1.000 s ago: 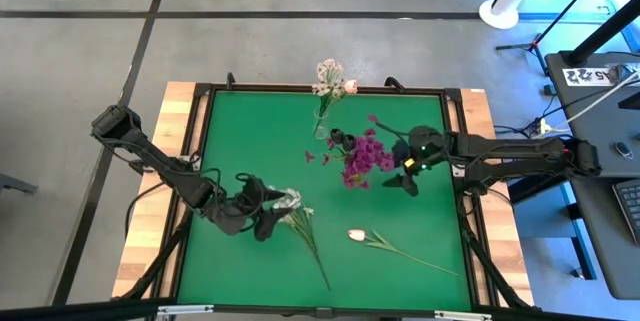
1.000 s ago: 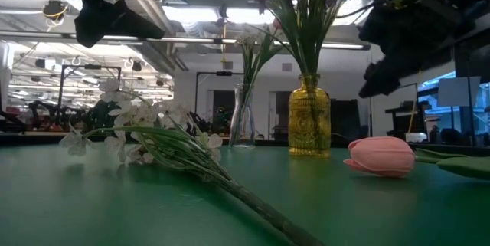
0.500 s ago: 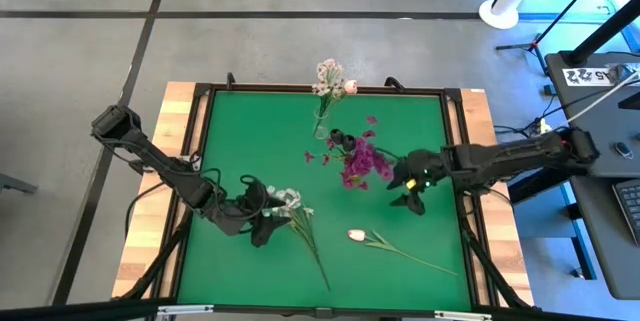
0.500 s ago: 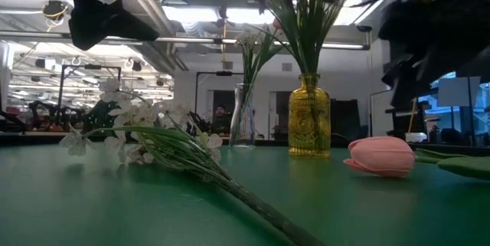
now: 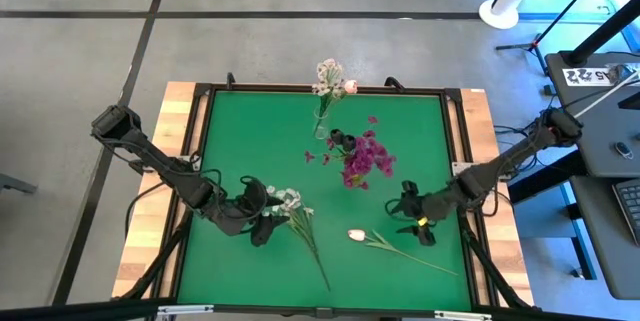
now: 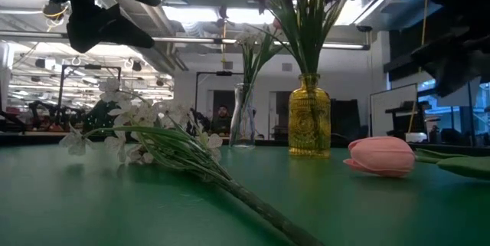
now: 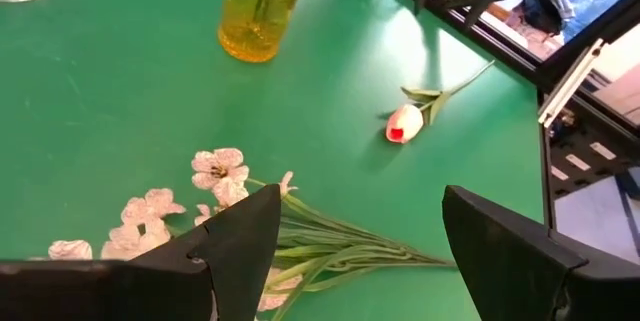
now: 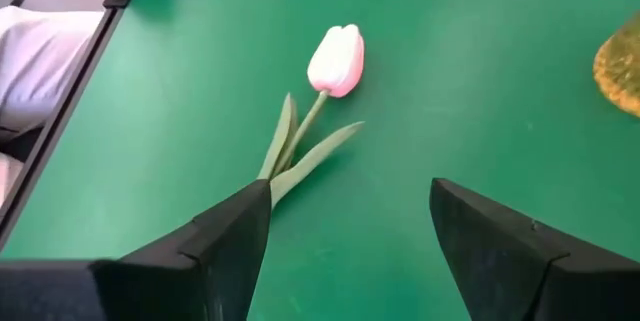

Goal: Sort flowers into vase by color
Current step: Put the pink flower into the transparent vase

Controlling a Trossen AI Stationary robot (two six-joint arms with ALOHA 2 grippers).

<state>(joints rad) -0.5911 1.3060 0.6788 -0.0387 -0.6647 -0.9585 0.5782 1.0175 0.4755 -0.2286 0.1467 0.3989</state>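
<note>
The left gripper [image 5: 268, 229] hovers over the white flower spray [image 5: 290, 204], fingers spread wide, holding nothing. The right gripper [image 5: 405, 204] hangs near the pink tulip [image 5: 357, 234], equally wide and empty.

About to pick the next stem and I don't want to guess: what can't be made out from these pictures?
- Clear vase: high view, too small; its blossoms cover the mouth.
- Yellow vase: right wrist view, cut by the edge.
- White spray: left wrist view, stems run behind the left gripper fingers.
- Tulip: low view, stem cut off.
</note>
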